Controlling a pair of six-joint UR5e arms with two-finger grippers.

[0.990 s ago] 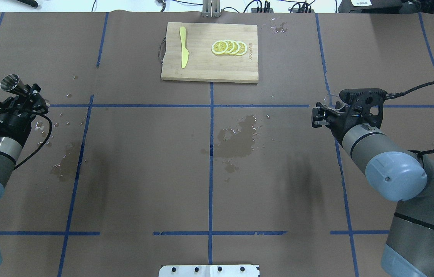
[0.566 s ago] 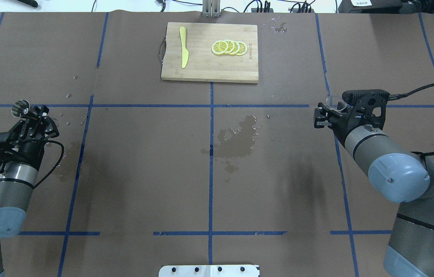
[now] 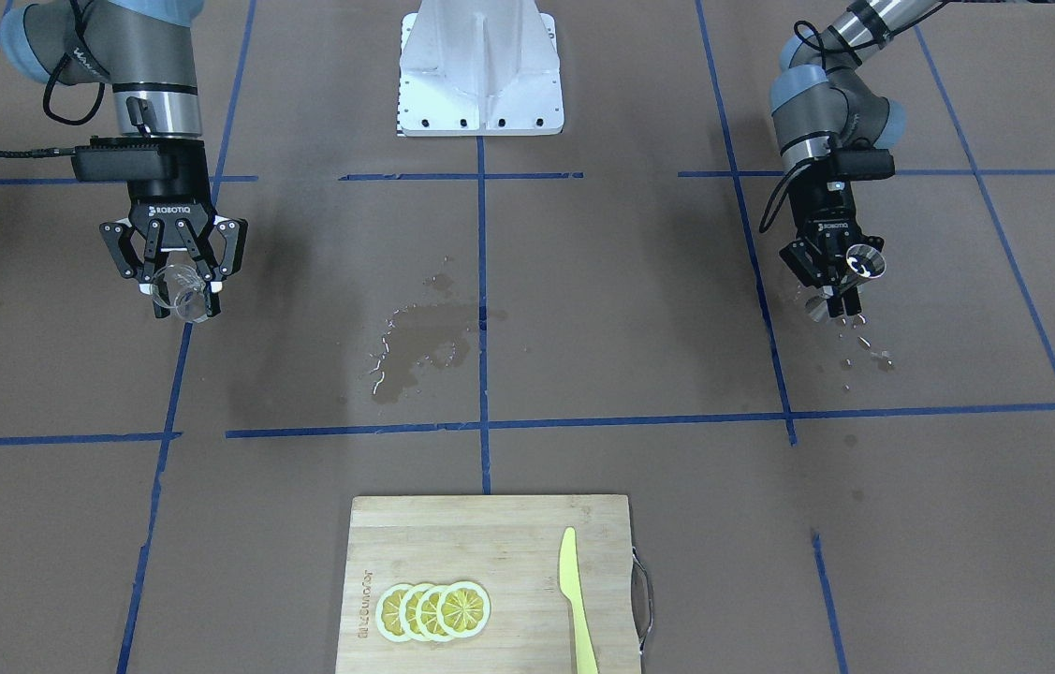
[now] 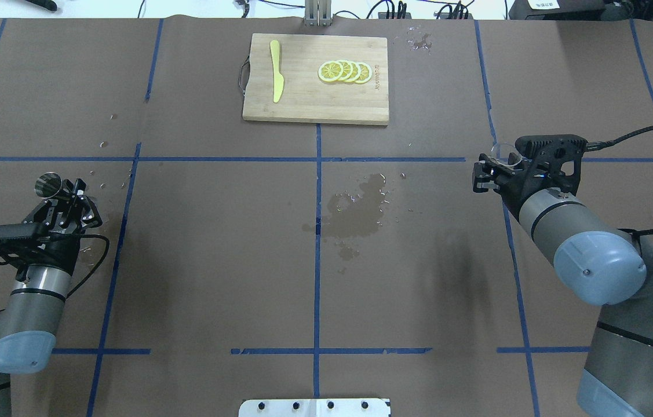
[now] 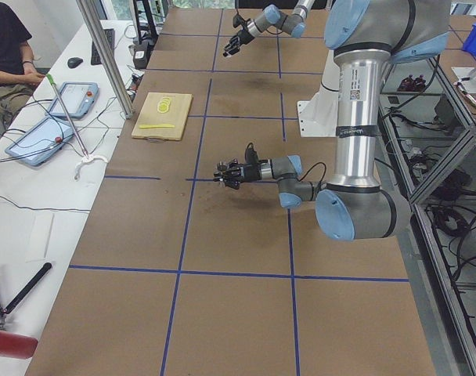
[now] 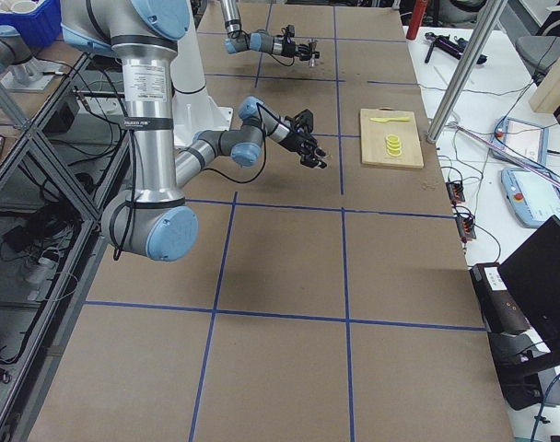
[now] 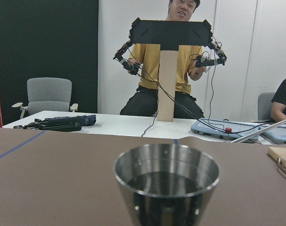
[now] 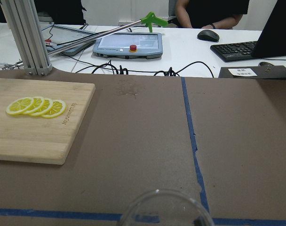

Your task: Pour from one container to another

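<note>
Left pincer [image 3: 838,285]: clamped on the jigger [image 3: 865,263] at its waist, well off to the robot's left of the cutting board [image 4: 316,104].
Right pincer [image 3: 176,281]: closed round the glass cup [image 3: 183,292], well off the board's other side.
Jigger: foot cut off in the left wrist view; can't tell whether its dark inside holds liquid.
Glass cup: nearly lost against the bench [image 3: 639,309]; right wrist view catches only its rim.
</note>
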